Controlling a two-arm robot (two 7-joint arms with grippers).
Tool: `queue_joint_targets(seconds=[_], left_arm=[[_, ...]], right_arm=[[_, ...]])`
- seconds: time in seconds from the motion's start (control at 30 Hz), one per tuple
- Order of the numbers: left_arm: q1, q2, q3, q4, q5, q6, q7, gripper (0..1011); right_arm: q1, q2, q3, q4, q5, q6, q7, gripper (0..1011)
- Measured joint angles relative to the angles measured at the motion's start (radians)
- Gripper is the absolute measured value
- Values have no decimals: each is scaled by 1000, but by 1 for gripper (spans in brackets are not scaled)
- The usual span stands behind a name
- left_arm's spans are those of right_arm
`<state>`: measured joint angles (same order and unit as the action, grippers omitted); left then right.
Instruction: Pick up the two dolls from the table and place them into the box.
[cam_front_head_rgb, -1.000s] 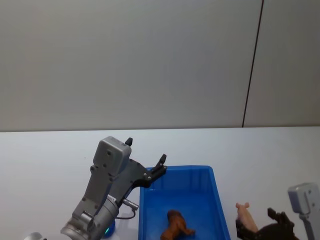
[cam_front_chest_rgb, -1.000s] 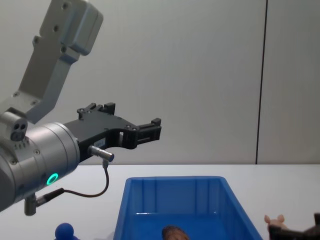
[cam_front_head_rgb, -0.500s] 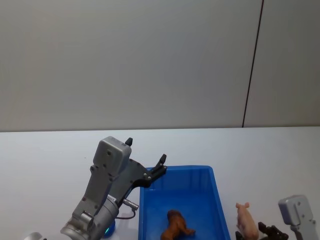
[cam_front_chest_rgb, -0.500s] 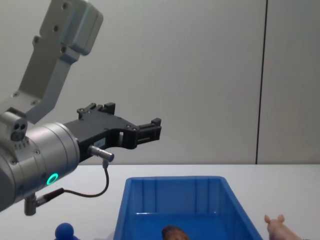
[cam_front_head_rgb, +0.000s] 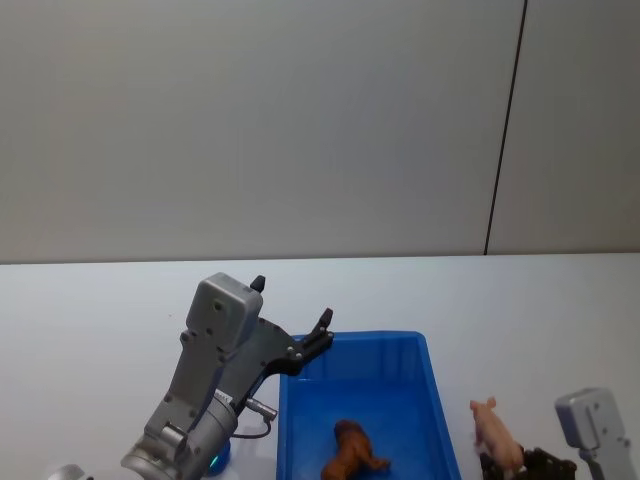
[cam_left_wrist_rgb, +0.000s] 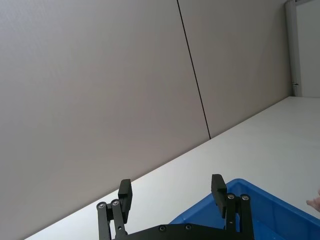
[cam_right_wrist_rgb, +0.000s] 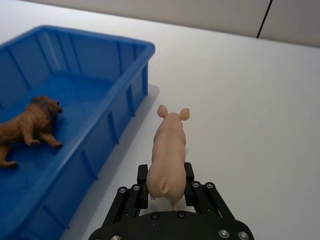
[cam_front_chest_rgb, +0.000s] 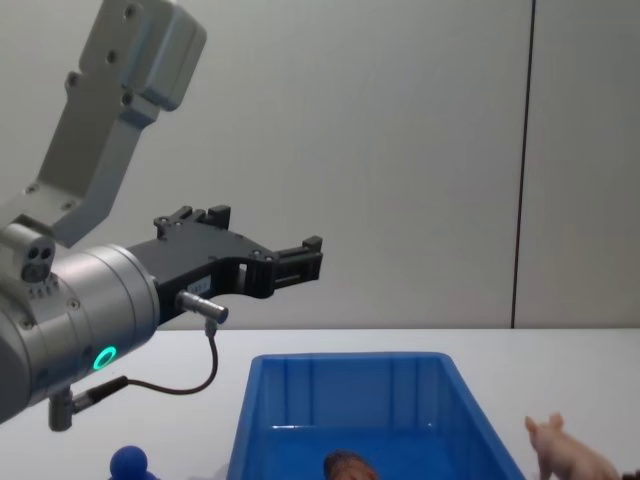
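One brown doll (cam_right_wrist_rgb: 30, 125) in box (cam_right_wrist_rgb: 134, 48); right gripper (cam_right_wrist_rgb: 166, 173) clamps pink doll (cam_right_wrist_rgb: 169, 142) beside it; left gripper (cam_left_wrist_rgb: 171, 186) spread wide

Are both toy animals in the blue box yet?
Halfway. Done: the lion lies inside the box. In hand: the right gripper is shut on the pig, beside the box and outside its rim. Left to do: carry the pig over and drop it in. The left gripper hangs open by the box's far corner, holding nothing.
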<state>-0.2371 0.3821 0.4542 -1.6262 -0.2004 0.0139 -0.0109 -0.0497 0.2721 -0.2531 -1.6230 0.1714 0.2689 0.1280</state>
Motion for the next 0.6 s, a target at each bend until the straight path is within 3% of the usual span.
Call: queue_joint_targets(seconds=[0.3, 0.6], left_arm=[[0, 0, 0, 0, 0, 0, 0, 1001], [0, 0, 0, 0, 0, 0, 0, 1001]], right_arm=[[1, 6, 6, -49, -3, -47, 18, 372], [26, 2, 10, -87, 30, -89, 91, 372]])
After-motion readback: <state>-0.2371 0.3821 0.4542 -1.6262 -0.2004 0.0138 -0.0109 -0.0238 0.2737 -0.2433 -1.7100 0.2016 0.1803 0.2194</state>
